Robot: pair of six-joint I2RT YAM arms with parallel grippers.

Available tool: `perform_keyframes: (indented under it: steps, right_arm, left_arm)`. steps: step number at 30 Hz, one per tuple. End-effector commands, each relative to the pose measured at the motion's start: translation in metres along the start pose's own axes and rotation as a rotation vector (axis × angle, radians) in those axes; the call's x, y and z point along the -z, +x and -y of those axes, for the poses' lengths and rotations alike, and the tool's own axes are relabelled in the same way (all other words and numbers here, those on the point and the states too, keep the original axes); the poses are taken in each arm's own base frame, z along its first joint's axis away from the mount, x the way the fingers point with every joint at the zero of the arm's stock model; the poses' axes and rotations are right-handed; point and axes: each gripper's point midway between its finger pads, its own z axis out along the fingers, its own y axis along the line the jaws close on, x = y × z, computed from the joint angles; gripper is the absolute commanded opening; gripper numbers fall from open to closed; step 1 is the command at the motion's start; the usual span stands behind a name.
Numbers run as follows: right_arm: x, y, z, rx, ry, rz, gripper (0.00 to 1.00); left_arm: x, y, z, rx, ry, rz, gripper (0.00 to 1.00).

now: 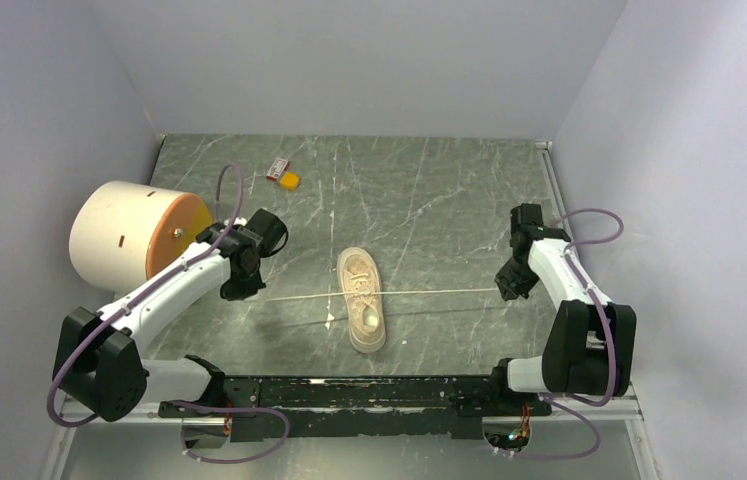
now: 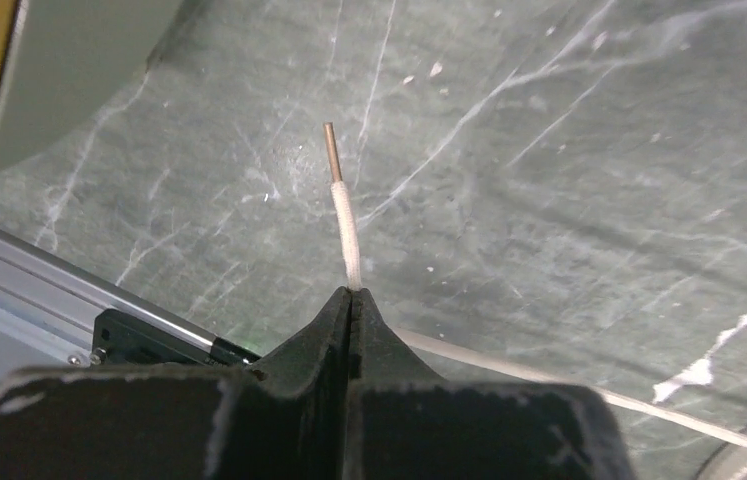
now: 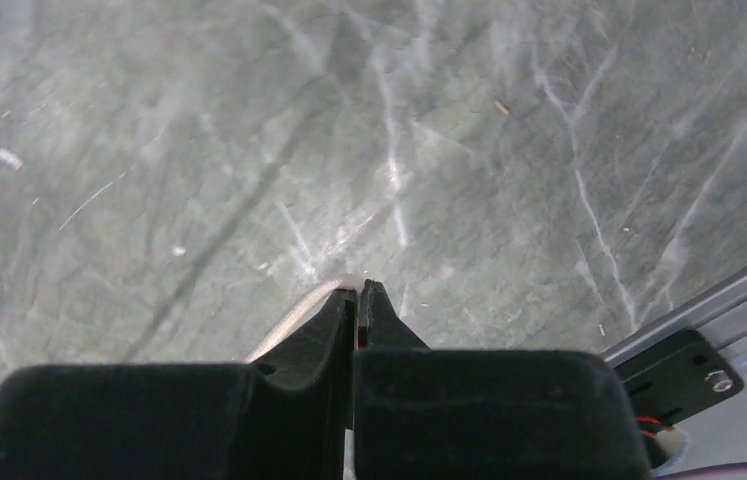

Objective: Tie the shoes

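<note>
A small cream sneaker [image 1: 362, 298] lies in the middle of the dark marble table, toe toward the back wall. Its thin white laces [image 1: 439, 292] stretch out taut to both sides in a straight line. My left gripper [image 1: 248, 294] is shut on the left lace end; in the left wrist view the lace and its brown tip [image 2: 341, 190] stick out past the closed fingertips [image 2: 351, 296]. My right gripper [image 1: 503, 291] is shut on the right lace end; in the right wrist view the lace [image 3: 299, 310] curls into the closed fingertips [image 3: 358, 290].
A large cream-and-orange cylinder [image 1: 134, 233] lies on its side at the left, just behind my left arm. A small orange and red object [image 1: 283, 174] sits at the back. Grey walls close in both sides. A metal rail [image 1: 349, 395] runs along the near edge.
</note>
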Motion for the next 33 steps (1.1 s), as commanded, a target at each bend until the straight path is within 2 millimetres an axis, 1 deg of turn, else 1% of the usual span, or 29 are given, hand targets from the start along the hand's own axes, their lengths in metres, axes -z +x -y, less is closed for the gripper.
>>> perform_keyframes:
  steps: [1, 4, 7, 10, 11, 13, 15, 19, 21, 22, 23, 25, 26, 27, 29, 30, 31, 32, 33]
  right_arm:
    - [-0.015, -0.004, 0.004, -0.154, -0.024, -0.004, 0.0]
    - [-0.025, -0.008, 0.004, -0.148, -0.007, 0.016, 0.0]
    - [-0.028, -0.007, 0.005, -0.162, -0.005, 0.02, 0.0]
    - [-0.031, -0.005, 0.009, -0.154, 0.007, 0.036, 0.0]
    - [-0.033, -0.003, 0.009, -0.153, 0.007, 0.03, 0.0]
    - [-0.032, 0.0, 0.006, -0.146, -0.01, 0.014, 0.0]
    - [-0.027, -0.001, 0.002, -0.127, -0.027, 0.024, 0.0]
    - [-0.013, -0.009, -0.003, -0.096, -0.036, 0.102, 0.0]
    - [-0.007, -0.013, -0.006, -0.079, -0.043, 0.136, 0.0]
    - [-0.005, -0.014, -0.007, -0.069, -0.048, 0.144, 0.0]
    - [-0.001, -0.016, -0.01, -0.059, -0.058, 0.151, 0.0]
    - [0.003, -0.019, -0.015, -0.048, -0.08, 0.162, 0.0]
    - [0.008, -0.019, -0.022, -0.027, -0.103, 0.177, 0.0]
    - [0.011, -0.019, -0.026, -0.019, -0.118, 0.189, 0.0]
    - [0.017, -0.021, -0.035, 0.0, -0.158, 0.21, 0.0]
    - [0.019, -0.021, -0.038, 0.008, -0.169, 0.212, 0.0]
    - [0.02, -0.02, -0.04, 0.015, -0.172, 0.212, 0.0]
    - [0.022, -0.02, -0.041, 0.023, -0.175, 0.211, 0.0]
    - [0.022, -0.019, -0.042, 0.032, -0.177, 0.21, 0.0]
  left_arm:
    - [-0.015, 0.014, -0.001, 0.018, 0.001, -0.053, 0.05]
    - [-0.021, 0.024, -0.019, 0.032, -0.058, -0.101, 0.05]
    - [-0.019, 0.02, -0.027, 0.071, -0.079, -0.081, 0.05]
    - [-0.025, 0.017, -0.035, 0.106, -0.104, -0.087, 0.05]
    - [-0.029, 0.015, -0.032, 0.115, -0.091, -0.087, 0.05]
    - [-0.035, 0.019, -0.027, 0.115, -0.071, -0.109, 0.05]
    - [-0.039, 0.025, -0.018, 0.113, -0.045, -0.15, 0.05]
    - [-0.035, 0.027, 0.002, 0.137, 0.065, -0.174, 0.05]
    - [-0.032, 0.025, 0.007, 0.125, 0.104, -0.166, 0.05]
    - [-0.031, 0.025, 0.006, 0.124, 0.102, -0.163, 0.05]
    - [-0.029, 0.024, 0.005, 0.122, 0.106, -0.158, 0.13]
    - [-0.023, 0.019, 0.008, 0.115, 0.142, -0.141, 0.43]
    - [-0.018, 0.014, 0.01, 0.12, 0.161, -0.122, 0.57]
    - [-0.013, 0.008, 0.012, 0.117, 0.189, -0.098, 0.66]
    - [0.0, -0.012, 0.019, 0.103, 0.26, -0.017, 0.83]
    - [0.006, -0.022, 0.018, 0.11, 0.264, 0.023, 0.93]
    - [0.014, -0.032, 0.021, 0.104, 0.295, 0.069, 0.96]
    - [0.025, -0.047, 0.034, 0.055, 0.374, 0.143, 0.97]
    - [0.035, -0.055, 0.047, -0.001, 0.456, 0.196, 0.96]
